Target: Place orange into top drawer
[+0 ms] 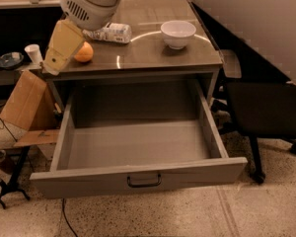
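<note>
The orange (84, 52) sits on the left part of the grey cabinet top (153, 53). My gripper (60, 47) hangs down from the white arm at the cabinet's left edge, just left of the orange and partly in front of it. The top drawer (138, 152) is pulled wide open below the top. It is a shallow grey box with nothing in it, and a dark pull handle (144, 180) sits at the centre of its front panel.
A white bowl (178, 33) and a lying plastic bottle (111, 32) are on the cabinet top. A black office chair (266, 107) stands to the right. A cardboard box (24, 102) leans at the left, with a white cup (33, 54) on a low shelf behind.
</note>
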Tool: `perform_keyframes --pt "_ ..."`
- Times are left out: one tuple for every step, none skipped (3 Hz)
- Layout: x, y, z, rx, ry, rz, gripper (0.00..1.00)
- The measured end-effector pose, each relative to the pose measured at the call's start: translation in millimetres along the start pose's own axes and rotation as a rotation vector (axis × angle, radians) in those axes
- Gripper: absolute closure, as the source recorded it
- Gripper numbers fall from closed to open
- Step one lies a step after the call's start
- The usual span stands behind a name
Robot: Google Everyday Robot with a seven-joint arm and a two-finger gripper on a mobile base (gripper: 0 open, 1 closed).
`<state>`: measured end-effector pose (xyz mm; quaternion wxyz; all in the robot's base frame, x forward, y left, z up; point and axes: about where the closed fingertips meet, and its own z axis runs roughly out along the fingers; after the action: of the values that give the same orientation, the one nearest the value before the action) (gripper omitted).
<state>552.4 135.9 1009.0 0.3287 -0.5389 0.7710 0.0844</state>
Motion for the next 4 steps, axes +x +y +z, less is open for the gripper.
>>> perform_keyframes --pt "16 -23 35 0.045 0.008 0.068 0.0" --pt "41 -50 71 0.07 0.03 0.14 0.0" --pt "59 -81 106 0.102 0.049 0.236 0.0" --pt "62 -108 130 0.14 0.048 0.324 0.0"
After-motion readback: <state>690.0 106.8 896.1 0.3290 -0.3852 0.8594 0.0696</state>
